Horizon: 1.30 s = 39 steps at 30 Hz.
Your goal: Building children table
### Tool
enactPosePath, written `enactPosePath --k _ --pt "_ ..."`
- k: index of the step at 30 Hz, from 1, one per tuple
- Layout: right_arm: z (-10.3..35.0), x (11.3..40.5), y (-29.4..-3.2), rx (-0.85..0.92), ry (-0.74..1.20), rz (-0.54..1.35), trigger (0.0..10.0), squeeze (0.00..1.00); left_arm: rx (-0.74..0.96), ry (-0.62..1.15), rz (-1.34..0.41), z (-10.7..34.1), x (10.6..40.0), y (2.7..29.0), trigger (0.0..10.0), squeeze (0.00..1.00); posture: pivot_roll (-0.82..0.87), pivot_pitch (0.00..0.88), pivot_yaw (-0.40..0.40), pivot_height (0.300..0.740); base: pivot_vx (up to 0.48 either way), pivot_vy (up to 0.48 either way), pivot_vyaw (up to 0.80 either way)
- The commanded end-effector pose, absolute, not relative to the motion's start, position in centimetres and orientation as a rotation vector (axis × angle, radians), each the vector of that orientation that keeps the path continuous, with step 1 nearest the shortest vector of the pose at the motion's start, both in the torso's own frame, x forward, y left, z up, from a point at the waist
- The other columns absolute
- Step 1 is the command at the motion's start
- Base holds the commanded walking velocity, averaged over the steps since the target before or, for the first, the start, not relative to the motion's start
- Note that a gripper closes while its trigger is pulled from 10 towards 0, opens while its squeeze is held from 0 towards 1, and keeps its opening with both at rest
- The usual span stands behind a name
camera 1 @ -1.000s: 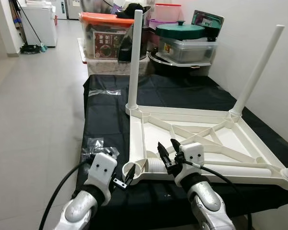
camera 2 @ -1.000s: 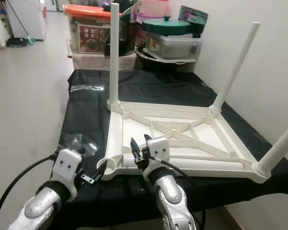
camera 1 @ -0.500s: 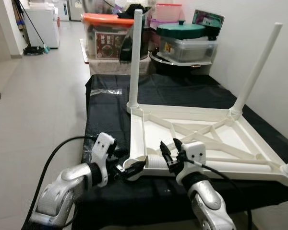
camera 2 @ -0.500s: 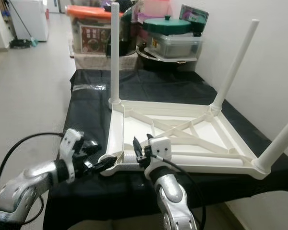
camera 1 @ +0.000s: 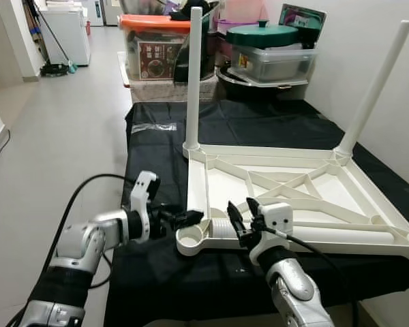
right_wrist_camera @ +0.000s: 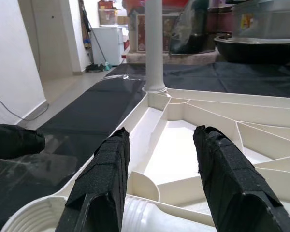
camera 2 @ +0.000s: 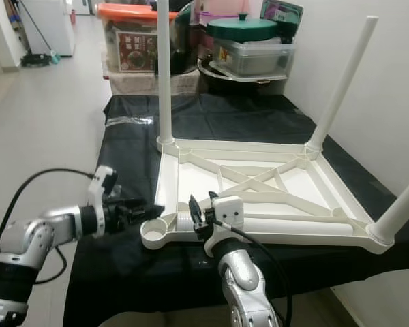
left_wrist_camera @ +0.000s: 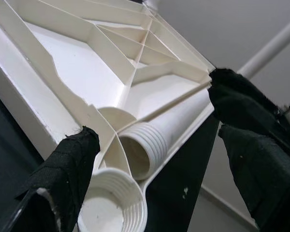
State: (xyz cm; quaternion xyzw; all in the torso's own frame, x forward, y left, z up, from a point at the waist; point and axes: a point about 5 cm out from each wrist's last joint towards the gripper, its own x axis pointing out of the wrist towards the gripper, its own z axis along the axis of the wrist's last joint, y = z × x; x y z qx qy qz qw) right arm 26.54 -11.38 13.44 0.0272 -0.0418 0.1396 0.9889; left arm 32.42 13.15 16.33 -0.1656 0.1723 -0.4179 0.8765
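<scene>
The white plastic table top point(camera 1: 221, 184) lies upside down on the black cloth. Three legs stand upright in it: back left point(camera 1: 193, 75), back right point(camera 1: 375, 85) and front right point(camera 2: 403, 204). A fourth leg point(camera 1: 341, 225) lies inside the near rim, its threaded end point(left_wrist_camera: 145, 150) beside the empty corner socket point(camera 1: 191, 238). My left gripper point(camera 1: 189, 219) is open and reaches in from the left, with its fingers point(left_wrist_camera: 70, 164) on either side of that corner. My right gripper point(camera 1: 243, 219) is open just above the lying leg's threaded end, holding nothing.
Storage boxes point(camera 1: 157, 48), a green-lidded pot point(camera 1: 266, 37) and clear containers crowd the table's far end. A white wall point(camera 1: 395, 27) runs along the right. Open grey floor point(camera 1: 54, 136) lies to the left. A clear plastic bag point(camera 1: 153, 127) rests on the cloth.
My left arm has swung out to the left, and its gripper now points sideways at the socket corner. The right gripper has hardly moved. The camera shifted slightly.
</scene>
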Motion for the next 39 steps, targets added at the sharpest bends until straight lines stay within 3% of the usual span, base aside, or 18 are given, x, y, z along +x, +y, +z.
enactPosePath --k 1,7,19,21,28,39 --pt "13.4 26.3 -11.2 0.068 -0.077 0.283 10.0 0.00 -0.355 0.291 -0.800 17.3 33.5 13.6 10.0 0.00 0.20 0.000 -0.052 0.740 0.000 0.000 0.00" --pt "13.4 26.4 -11.2 0.075 -0.079 0.284 10.0 0.00 -0.310 0.179 -0.687 18.4 33.9 14.5 10.0 0.00 0.20 0.000 -0.058 0.740 0.166 -0.251 0.00" --pt "13.3 26.5 -11.2 0.071 -0.069 0.292 10.0 0.00 -0.317 0.183 -0.560 17.5 34.1 15.6 10.0 0.00 0.20 0.000 -0.068 0.740 0.241 -0.412 0.00" --pt "13.2 26.5 -11.2 0.071 -0.063 0.295 10.0 0.00 -0.358 0.197 -0.523 17.5 34.3 16.1 10.0 0.00 0.20 0.000 -0.069 0.740 0.000 0.000 0.00" --pt "13.1 26.5 -11.0 0.080 -0.053 0.319 10.0 0.00 -0.179 0.183 -0.496 17.9 33.4 17.0 10.0 0.00 0.20 0.000 -0.069 0.740 0.000 0.000 0.00" --pt "12.9 26.6 -10.8 0.081 -0.038 0.328 10.0 0.00 -0.192 0.189 -0.429 16.8 31.7 17.3 10.0 0.00 0.20 0.000 -0.072 0.740 -0.026 0.000 0.00"
